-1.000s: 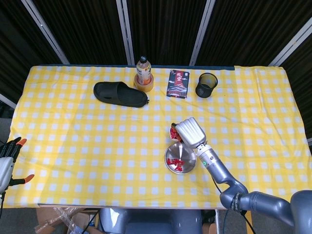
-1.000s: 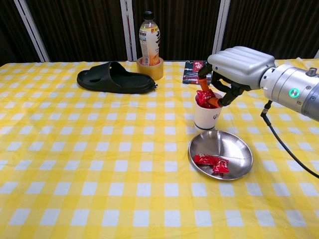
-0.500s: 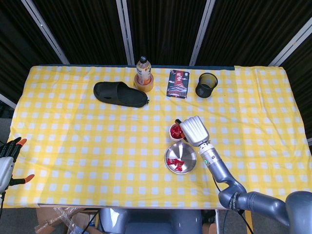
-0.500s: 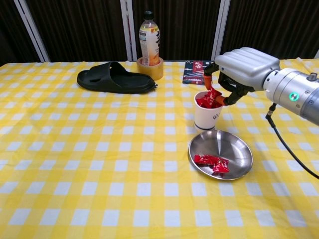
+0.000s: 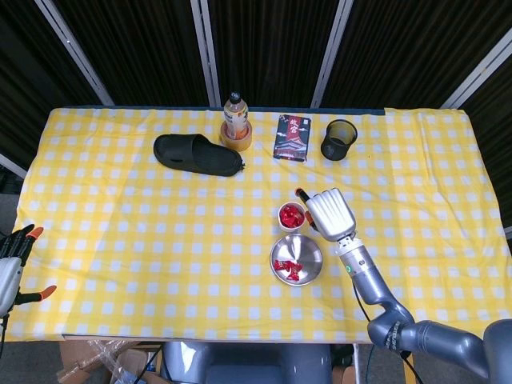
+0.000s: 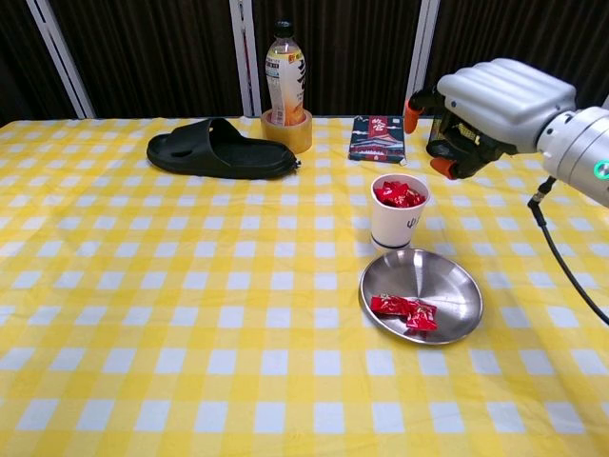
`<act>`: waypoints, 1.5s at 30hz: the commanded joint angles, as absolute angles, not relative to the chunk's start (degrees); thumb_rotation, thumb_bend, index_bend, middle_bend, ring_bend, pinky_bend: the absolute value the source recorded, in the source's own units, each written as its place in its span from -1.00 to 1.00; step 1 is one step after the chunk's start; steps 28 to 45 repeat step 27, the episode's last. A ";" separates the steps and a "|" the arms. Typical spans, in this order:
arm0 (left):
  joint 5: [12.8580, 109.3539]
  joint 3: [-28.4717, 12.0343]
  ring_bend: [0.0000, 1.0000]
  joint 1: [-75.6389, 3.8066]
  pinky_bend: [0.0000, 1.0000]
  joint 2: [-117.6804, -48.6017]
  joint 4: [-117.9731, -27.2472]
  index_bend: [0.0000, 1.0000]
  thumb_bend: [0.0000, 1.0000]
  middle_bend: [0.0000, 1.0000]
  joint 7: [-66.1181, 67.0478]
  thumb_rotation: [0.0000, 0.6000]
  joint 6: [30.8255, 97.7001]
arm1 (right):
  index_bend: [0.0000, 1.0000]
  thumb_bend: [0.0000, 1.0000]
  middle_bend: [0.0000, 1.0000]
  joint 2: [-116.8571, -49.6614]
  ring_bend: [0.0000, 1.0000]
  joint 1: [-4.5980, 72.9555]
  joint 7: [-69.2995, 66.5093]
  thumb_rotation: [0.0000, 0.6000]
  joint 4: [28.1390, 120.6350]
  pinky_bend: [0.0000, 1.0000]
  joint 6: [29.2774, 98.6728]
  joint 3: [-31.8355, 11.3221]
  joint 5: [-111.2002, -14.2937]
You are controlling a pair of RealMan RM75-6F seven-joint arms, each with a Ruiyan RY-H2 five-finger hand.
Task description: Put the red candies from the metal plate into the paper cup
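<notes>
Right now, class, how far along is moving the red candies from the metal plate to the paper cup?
Done: the paper cup already holds red candies. In hand: nothing; the right hand hovers empty beside the cup. The left hand idles at the table edge. Left: candies on the metal plate, two or more.
</notes>
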State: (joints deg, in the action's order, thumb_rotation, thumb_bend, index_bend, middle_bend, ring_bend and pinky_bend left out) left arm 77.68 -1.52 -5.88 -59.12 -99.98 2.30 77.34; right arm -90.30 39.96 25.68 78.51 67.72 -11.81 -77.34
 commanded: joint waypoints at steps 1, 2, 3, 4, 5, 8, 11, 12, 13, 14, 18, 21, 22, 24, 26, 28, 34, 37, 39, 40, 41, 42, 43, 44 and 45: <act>77.92 -1.56 -1.00 -5.84 -1.00 -59.18 -99.88 -0.98 -0.90 -1.00 2.19 1.00 77.60 | -0.33 -0.16 0.57 -87.62 0.66 37.06 23.14 1.00 82.37 0.77 73.32 -11.66 -80.21; 78.22 -1.57 -1.00 -5.78 -1.00 -59.28 -99.76 -0.98 -0.90 -1.00 2.07 1.00 77.90 | -0.37 -0.16 0.49 -86.04 0.58 35.12 21.07 1.00 84.59 0.71 76.30 -10.98 -81.78; 78.47 -1.60 -1.00 -5.72 -1.00 -59.38 -99.63 -0.98 -0.90 -1.00 1.97 1.00 78.18 | -0.47 -0.16 0.34 -84.67 0.43 33.49 19.47 1.00 86.32 0.60 78.33 -10.33 -82.63; 78.74 -1.62 -1.00 -5.66 -1.00 -59.48 -99.48 -0.98 -0.90 -1.00 1.89 1.00 78.48 | -0.62 -0.16 0.17 -83.26 0.24 31.99 18.08 1.00 87.98 0.46 79.77 -9.43 -83.40; 79.02 -1.62 -1.00 -5.58 -1.00 -59.60 -99.32 -0.98 -0.90 -1.00 1.83 1.00 78.79 | -0.74 -0.16 0.05 -81.82 0.09 30.52 16.73 1.00 89.59 0.34 80.97 -8.50 -83.97; 80.14 -1.59 -1.00 -5.29 -1.00 -59.97 -98.76 -0.98 -0.90 -1.00 1.23 1.00 79.90 | -1.00 -0.16 -0.50 -76.65 -0.57 25.47 12.76 1.00 94.71 -0.27 83.34 -4.45 -84.67; 82.09 -1.44 -1.00 -4.94 -1.00 -60.49 -97.79 -1.00 -0.90 -1.00 0.95 1.00 81.54 | -1.00 -0.23 -0.91 -70.89 -0.96 20.73 9.79 1.00 98.43 -0.76 84.16 0.96 -85.72; 82.77 -1.37 -1.00 -4.85 -1.00 -60.69 -97.37 -1.00 -0.90 -1.00 0.98 1.00 82.07 | -1.00 -0.28 -0.98 -69.25 -1.00 19.51 9.19 1.00 99.38 -0.88 84.22 2.40 -85.92; 83.39 -1.26 -1.00 -4.77 -1.00 -60.88 -96.97 -1.00 -0.91 -1.00 1.08 1.00 82.48 | -1.00 -0.30 -1.00 -67.84 -1.00 18.40 8.70 1.00 100.22 -0.93 84.39 3.62 -86.11; 83.89 -1.17 -1.00 -4.72 -1.00 -61.00 -96.61 -1.00 -0.91 -1.00 1.29 1.00 82.80 | -1.00 -0.33 -1.00 -66.64 -1.00 17.35 8.27 1.00 100.86 -0.97 84.68 4.69 -86.42; 85.27 -0.79 -1.00 -4.38 -1.00 -61.51 -95.48 -1.00 -0.93 -1.00 2.71 1.00 83.97 | -1.00 -0.44 -1.00 -63.93 -1.00 13.26 6.57 1.00 100.63 -1.00 87.59 8.06 -89.47; 86.50 -0.65 -1.00 -3.72 -1.00 -62.10 -94.49 -1.00 -0.93 -1.00 4.00 1.00 85.89 | -1.00 -0.47 -1.00 -63.76 -1.00 10.39 6.07 1.00 98.47 -1.00 90.90 9.55 -92.66; 86.93 -0.60 -1.00 -3.40 -1.00 -62.32 -94.16 -1.00 -0.93 -1.00 4.26 1.00 86.71 | -1.00 -0.47 -1.00 -63.96 -1.00 9.50 5.78 1.00 97.61 -1.00 91.87 9.88 -93.47; 87.43 -0.52 -1.00 -2.79 -1.00 -62.74 -93.60 -1.00 -0.93 -1.00 4.47 1.00 87.98 | -1.00 -0.47 -1.00 -64.45 -1.00 8.15 5.21 1.00 96.26 -1.00 92.64 10.22 -93.86; 87.39 -0.55 -1.00 -2.43 -1.00 -62.95 -93.49 -1.00 -0.93 -1.00 4.31 1.00 88.55 | -1.00 -0.48 -1.00 -64.72 -1.00 7.40 4.97 1.00 96.07 -1.00 92.49 10.18 -93.35; 87.36 -0.61 -1.00 -2.33 -1.00 -63.05 -93.37 -1.00 -0.93 -1.00 4.29 1.00 88.76 | -1.00 -0.48 -1.00 -64.84 -1.00 7.15 5.02 1.00 96.06 -1.00 92.49 9.88 -93.13; 87.36 -0.61 -1.00 -2.33 -1.00 -63.05 -93.37 -1.00 -0.93 -1.00 4.29 1.00 88.76 | -1.00 -0.48 -1.00 -64.84 -1.00 7.15 5.02 1.00 96.06 -1.00 92.49 9.88 -93.13; 87.36 -0.61 -1.00 -2.33 -1.00 -63.05 -93.37 -1.00 -0.93 -1.00 4.29 1.00 88.76 | -1.00 -0.48 -1.00 -64.84 -1.00 7.15 5.02 1.00 96.06 -1.00 92.49 9.88 -93.13; 87.36 -0.61 -1.00 -2.33 -1.00 -63.05 -93.37 -1.00 -0.93 -1.00 4.29 1.00 88.76 | -1.00 -0.48 -1.00 -64.84 -1.00 7.15 5.02 1.00 96.06 -1.00 92.49 9.88 -93.13; 87.36 -0.61 -1.00 -2.33 -1.00 -63.05 -93.37 -1.00 -0.93 -1.00 4.29 1.00 88.76 | -1.00 -0.48 -1.00 -64.84 -1.00 7.15 5.02 1.00 96.06 -1.00 92.49 9.88 -93.13; 87.36 -0.61 -1.00 -2.33 -1.00 -63.05 -93.37 -1.00 -0.93 -1.00 4.29 1.00 88.76 | -1.00 -0.48 -1.00 -64.84 -1.00 7.15 5.02 1.00 96.06 -1.00 92.49 9.88 -93.13; 87.36 -0.61 -1.00 -2.33 -1.00 -63.05 -93.37 -1.00 -0.93 -1.00 4.29 1.00 88.76 | -1.00 -0.48 -1.00 -64.84 -1.00 7.15 5.02 1.00 96.06 -1.00 92.49 9.88 -93.13; 87.36 -0.61 -1.00 -2.33 -1.00 -63.05 -93.37 -1.00 -0.93 -1.00 4.29 1.00 88.76 | -1.00 -0.48 -1.00 -64.84 -1.00 7.15 5.02 1.00 96.06 -1.00 92.49 9.88 -93.13; 87.36 -0.61 -1.00 -2.33 -1.00 -63.05 -93.37 -1.00 -0.93 -1.00 4.29 1.00 88.76 | -1.00 -0.48 -1.00 -64.84 -1.00 7.15 5.02 1.00 96.06 -1.00 92.49 9.88 -93.13; 87.36 -0.61 -1.00 -2.33 -1.00 -63.05 -93.37 -1.00 -0.93 -1.00 4.29 1.00 88.76 | -1.00 -0.48 -1.00 -64.84 -1.00 7.15 5.02 1.00 96.06 -1.00 92.49 9.88 -93.13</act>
